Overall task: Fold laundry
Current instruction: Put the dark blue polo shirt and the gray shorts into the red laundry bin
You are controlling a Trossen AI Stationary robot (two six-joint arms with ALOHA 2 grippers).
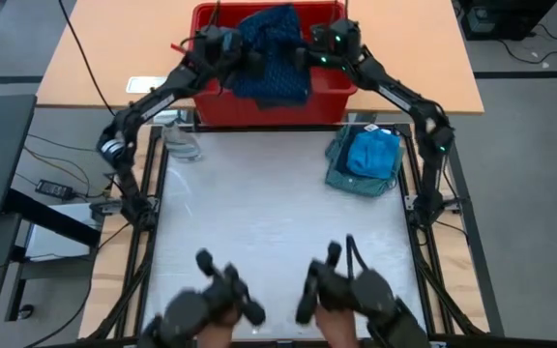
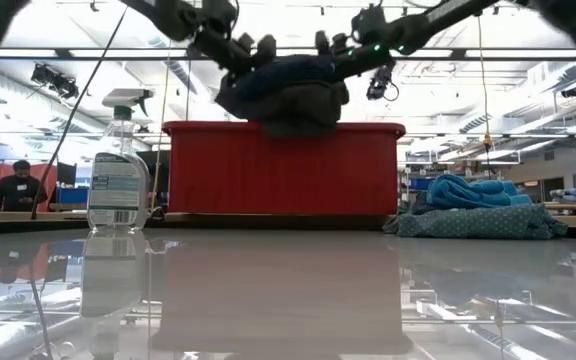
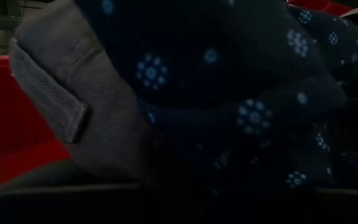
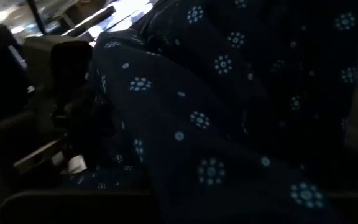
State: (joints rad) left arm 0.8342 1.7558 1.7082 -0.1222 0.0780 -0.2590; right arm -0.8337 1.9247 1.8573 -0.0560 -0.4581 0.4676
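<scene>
Both arms are reaching to the far end of the table, over the red plastic bin, and between them they are holding up the navy dotted piece above the bin's rim. The left gripper is sitting at the cloth's left edge and the right gripper at its right edge; each appears to be clenched on a fold of the dotted fabric, though the fingertips themselves are buried in cloth and cannot be made out cleanly. From table height the garment is hanging as a dark bundle just above the bin, with both grippers pressing in at its upper sides. The left wrist camera is filling with the dotted fabric and a grey hemmed piece of cloth lying against it (red bin wall showing behind). The right wrist camera is showing almost nothing but dotted folds.

On the table's right side, a bright blue small one is lying bunched on top of a grey-green shirt, well apart from the bin. A clear spray bottle is standing upright near the table's far left corner.
</scene>
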